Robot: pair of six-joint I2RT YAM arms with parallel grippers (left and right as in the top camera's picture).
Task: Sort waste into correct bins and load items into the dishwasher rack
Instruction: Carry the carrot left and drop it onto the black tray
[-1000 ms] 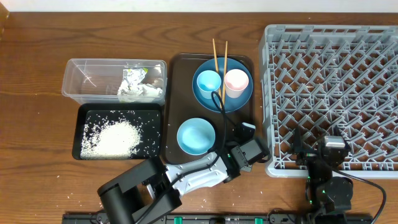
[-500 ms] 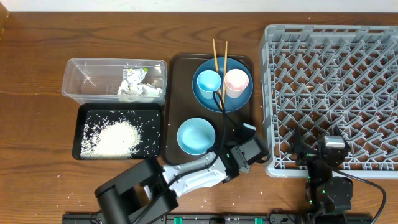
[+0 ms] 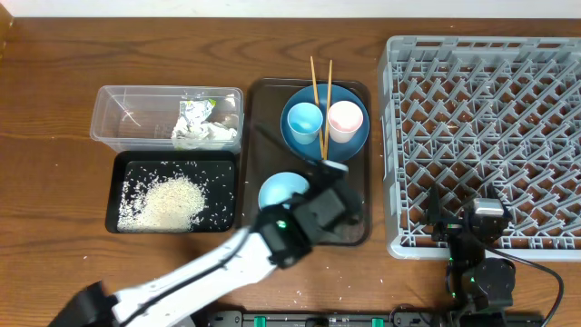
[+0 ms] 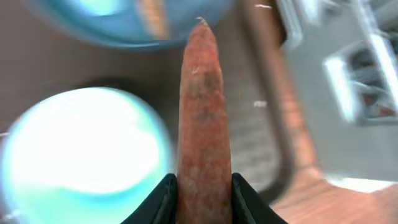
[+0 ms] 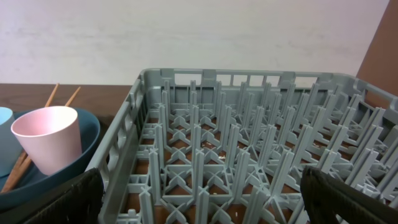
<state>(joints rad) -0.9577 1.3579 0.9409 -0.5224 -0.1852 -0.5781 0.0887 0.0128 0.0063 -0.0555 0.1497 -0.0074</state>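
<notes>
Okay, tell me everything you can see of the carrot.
The carrot is dull orange-red with darker blotches, tapering to a point. The left gripper is shut on its thick end, a finger on each side. It points straight out from the jaws, over the brown tray, beside the white-blue bowl, tip toward the blue plate.

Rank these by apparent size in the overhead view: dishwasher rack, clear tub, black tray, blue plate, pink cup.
1. dishwasher rack, clearly largest.
2. clear tub and black tray: too alike to rank.
3. blue plate.
4. pink cup, smallest.
</notes>
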